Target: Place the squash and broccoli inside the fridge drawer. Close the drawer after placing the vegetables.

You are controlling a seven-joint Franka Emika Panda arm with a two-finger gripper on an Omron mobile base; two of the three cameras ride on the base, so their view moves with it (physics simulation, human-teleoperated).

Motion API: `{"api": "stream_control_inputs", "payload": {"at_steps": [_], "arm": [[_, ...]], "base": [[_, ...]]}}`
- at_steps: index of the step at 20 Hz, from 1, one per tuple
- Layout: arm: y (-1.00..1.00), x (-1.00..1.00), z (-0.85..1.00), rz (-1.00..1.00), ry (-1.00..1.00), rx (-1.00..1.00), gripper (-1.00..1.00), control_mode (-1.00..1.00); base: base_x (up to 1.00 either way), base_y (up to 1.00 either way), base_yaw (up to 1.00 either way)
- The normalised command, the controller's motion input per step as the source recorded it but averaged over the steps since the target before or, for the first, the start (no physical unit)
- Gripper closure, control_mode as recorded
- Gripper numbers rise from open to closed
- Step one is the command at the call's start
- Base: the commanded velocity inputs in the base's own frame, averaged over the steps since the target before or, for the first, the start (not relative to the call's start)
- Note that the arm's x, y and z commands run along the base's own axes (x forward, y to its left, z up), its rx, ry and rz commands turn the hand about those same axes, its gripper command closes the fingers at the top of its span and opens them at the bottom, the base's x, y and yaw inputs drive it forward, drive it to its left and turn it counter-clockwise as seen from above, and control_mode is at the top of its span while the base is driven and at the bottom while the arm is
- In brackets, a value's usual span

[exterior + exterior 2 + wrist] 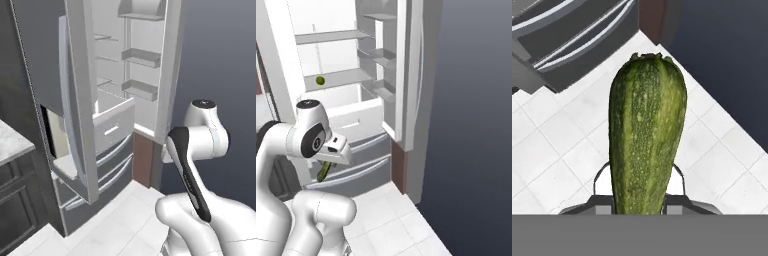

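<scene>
The fingers (643, 200) are closed on the squash (647, 135), gripping it near one end; the finger tips themselves are mostly hidden behind it. From the hand view its long axis runs straight out along the line of the fingers, free end pointing down towards the white floor tiles (557, 150). In the right base view the squash (324, 171) hangs below the hand, in front of the lower fridge fronts. It looks firm and stiff, moderately light, with a smooth and probably slippery skin, so an end grip may let it pivot; a hold nearer the middle would be steadier. The fridge drawer (113, 122) stands pulled out, above and well apart from the squash.
</scene>
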Motion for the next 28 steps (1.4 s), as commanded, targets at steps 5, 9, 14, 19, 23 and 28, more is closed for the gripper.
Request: {"api": "stream_control_inputs", "payload": {"at_steps": [5, 9, 14, 19, 23, 28], "arm": [[0.00, 0.00, 0.00, 0.00, 0.00, 0.00, 1.00, 1.00], [0.00, 0.00, 0.00, 0.00, 0.00, 0.00, 1.00, 1.00], [0.00, 0.00, 0.00, 0.00, 0.00, 0.00, 1.00, 1.00], [0.00, 0.00, 0.00, 0.00, 0.00, 0.00, 1.00, 1.00], [0.00, 0.00, 0.00, 0.00, 0.00, 0.00, 1.00, 1.00], [0.00, 0.00, 0.00, 0.00, 0.00, 0.00, 1.00, 1.00]], "base": [[0.45, -0.49, 0.52], [0.49, -0.48, 0.51], [0.57, -0.64, 0.45], [0.51, -0.38, 0.45], [0.47, -0.28, 0.46], [0.42, -0.56, 0.33]]}}
